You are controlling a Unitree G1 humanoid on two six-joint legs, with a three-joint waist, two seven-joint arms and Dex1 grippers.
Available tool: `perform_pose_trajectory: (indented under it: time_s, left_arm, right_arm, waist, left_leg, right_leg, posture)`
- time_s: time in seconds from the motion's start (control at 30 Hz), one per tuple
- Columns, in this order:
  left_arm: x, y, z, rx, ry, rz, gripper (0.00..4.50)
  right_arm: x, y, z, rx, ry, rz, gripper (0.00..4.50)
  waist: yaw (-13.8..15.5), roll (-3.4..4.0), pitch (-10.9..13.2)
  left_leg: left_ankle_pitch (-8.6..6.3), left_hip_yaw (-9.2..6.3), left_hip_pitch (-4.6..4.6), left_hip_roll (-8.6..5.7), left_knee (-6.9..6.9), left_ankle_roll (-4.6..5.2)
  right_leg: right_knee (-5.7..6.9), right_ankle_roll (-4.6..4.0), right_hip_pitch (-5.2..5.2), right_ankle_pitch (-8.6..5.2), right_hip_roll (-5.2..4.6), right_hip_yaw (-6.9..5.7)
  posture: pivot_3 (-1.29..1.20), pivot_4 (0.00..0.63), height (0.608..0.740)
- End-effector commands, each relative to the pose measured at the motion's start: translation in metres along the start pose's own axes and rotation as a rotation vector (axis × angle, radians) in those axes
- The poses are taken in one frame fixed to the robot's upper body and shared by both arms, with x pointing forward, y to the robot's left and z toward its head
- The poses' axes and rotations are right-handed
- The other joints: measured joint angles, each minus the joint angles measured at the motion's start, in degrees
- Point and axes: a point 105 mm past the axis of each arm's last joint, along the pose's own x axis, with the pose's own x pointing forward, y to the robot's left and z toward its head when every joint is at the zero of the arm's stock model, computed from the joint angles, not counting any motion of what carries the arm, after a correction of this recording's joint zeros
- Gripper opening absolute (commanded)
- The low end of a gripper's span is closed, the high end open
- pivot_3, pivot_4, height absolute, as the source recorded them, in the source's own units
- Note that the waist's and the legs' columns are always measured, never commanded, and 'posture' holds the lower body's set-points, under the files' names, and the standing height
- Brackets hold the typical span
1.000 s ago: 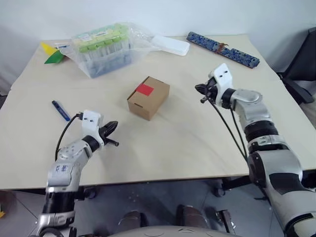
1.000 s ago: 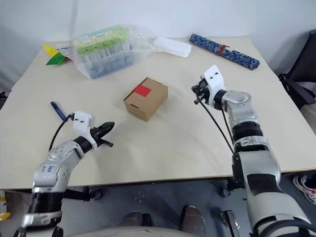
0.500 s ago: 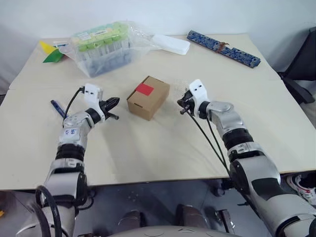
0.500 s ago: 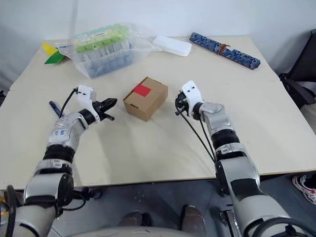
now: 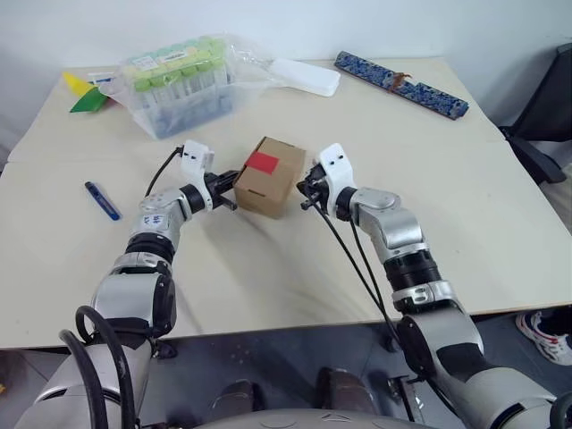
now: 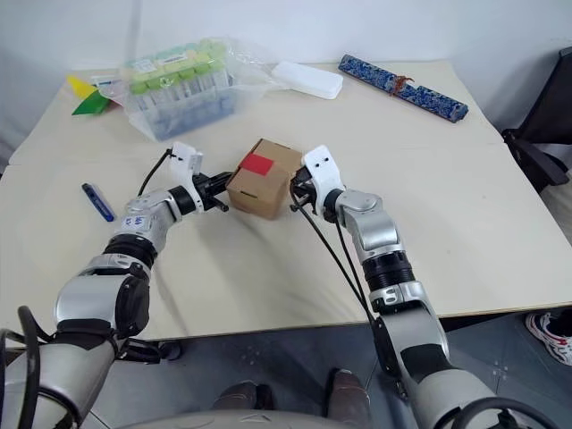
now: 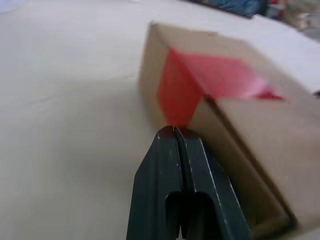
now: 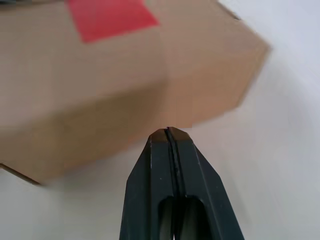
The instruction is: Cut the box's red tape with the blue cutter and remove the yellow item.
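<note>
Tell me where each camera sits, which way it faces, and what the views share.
Head views: on the head, looking down over the table; both arms flank the box.
Left wrist view: on the left arm, facing the box's red tape; shut left gripper in front.
Right wrist view: on the right arm, facing the box's side; shut right gripper in front.
Shared: the box.

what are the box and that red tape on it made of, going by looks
The box: matte brown cardboard, judging by its plain fibrous faces and folded flap edges. The red tape: probably a thin adhesive film or paper sticker, lying flat and wrapping over the box's edge.
</note>
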Motion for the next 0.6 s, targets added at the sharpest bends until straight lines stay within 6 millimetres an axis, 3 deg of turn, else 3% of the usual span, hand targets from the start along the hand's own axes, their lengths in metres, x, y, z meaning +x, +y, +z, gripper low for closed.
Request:
perform_pose_trajectory:
  time_s: [0.03, 0.33, 0.47, 0.6]
  left_arm:
    - [0.006, -0.01, 0.014, 0.034, -0.027, -0.068, 0.02]
    - [0.005, -0.025, 0.006, 0.027, 0.012, -0.189, 0.02]
    - [-0.008, -0.025, -0.001, 0.012, 0.058, -0.234, 0.02]
    - [-0.022, -0.014, -0.011, -0.011, 0.085, -0.19, 0.02]
  right_arm:
    - [-0.007, 0.026, 0.019, -0.017, -0.054, 0.08, 0.0]
    - [-0.018, 0.072, 0.021, -0.006, -0.041, 0.186, 0.0]
    - [-0.027, 0.106, 0.025, -0.004, -0.042, 0.257, 0.0]
    - [-0.031, 0.122, 0.029, -0.018, -0.029, 0.295, 0.0]
  waist:
    - [-0.02, 0.0, 0.0]
    - [-0.02, 0.0, 0.0]
    - [-0.14, 0.0, 0.0]
    - [-0.12, -0.01, 0.0]
  left_leg:
    - [0.0, 0.01, -0.01, 0.0, 0.0, 0.0]
    - [0.01, 0.07, -0.06, 0.0, 0.0, -0.02]
    - [0.01, 0.05, -0.05, 0.01, 0.01, -0.03]
    - [0.02, 0.09, -0.05, 0.02, 0.01, -0.05]
  right_leg:
    - [0.05, 0.0, -0.04, 0.0, 0.0, 0.0]
    - [0.14, 0.0, -0.19, 0.0, -0.01, 0.02]
    - [0.2, 0.0, -0.21, 0.0, -0.01, 0.02]
    - [0.22, 0.0, -0.25, 0.0, 0.0, 0.03]
  posture:
    - [0.0, 0.15, 0.74]
    - [0.0, 0.15, 0.74]
    - [0.0, 0.15, 0.74]
    - [0.0, 0.15, 0.74]
